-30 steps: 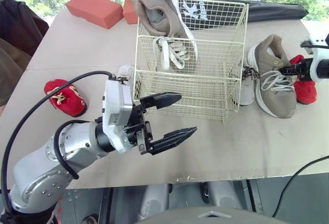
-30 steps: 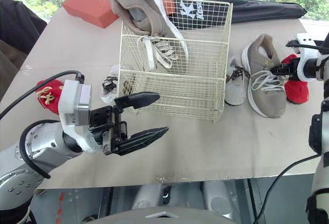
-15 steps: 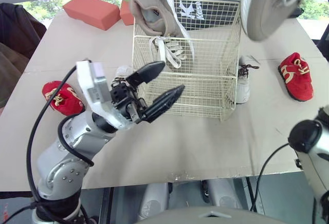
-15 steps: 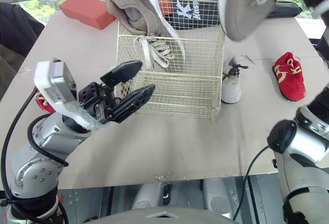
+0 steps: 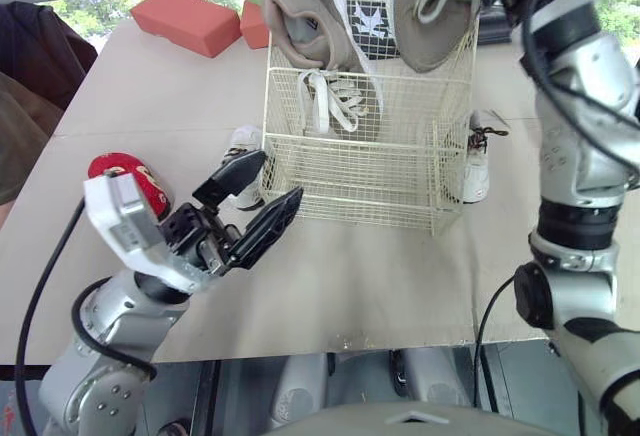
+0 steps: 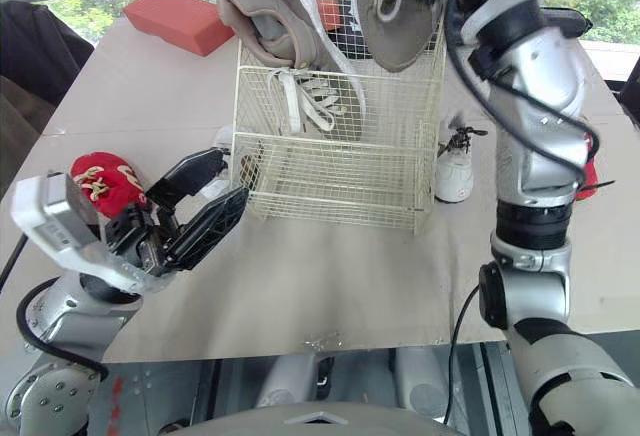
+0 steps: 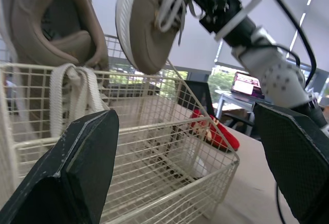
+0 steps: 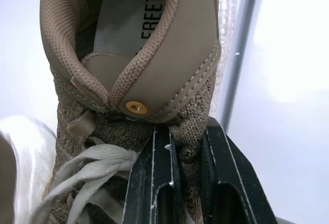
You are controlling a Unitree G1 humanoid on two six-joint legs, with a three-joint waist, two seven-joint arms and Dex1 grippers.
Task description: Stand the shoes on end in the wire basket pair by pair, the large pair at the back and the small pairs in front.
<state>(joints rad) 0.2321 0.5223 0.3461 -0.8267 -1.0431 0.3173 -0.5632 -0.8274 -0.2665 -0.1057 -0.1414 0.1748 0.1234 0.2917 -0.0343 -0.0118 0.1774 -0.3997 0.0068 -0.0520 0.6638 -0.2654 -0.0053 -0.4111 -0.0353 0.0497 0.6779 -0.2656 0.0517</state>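
The right tool (image 8: pixel 187 134) pinches the knit upper of a tan shoe (image 5: pixel 430 11) beside its laces, arm raised high over the cream wire basket (image 5: pixel 370 171). The matching shoe (image 5: pixel 310 16) stands inside. The left tool (image 5: pixel 270 182), black fingers spread, hovers low above the table (image 5: pixel 380 276).

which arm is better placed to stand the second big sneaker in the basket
Right. The right gripper is shut on the tan sneaker, holding it over the back of the wire basket beside the first sneaker. The left gripper is open, low in front.
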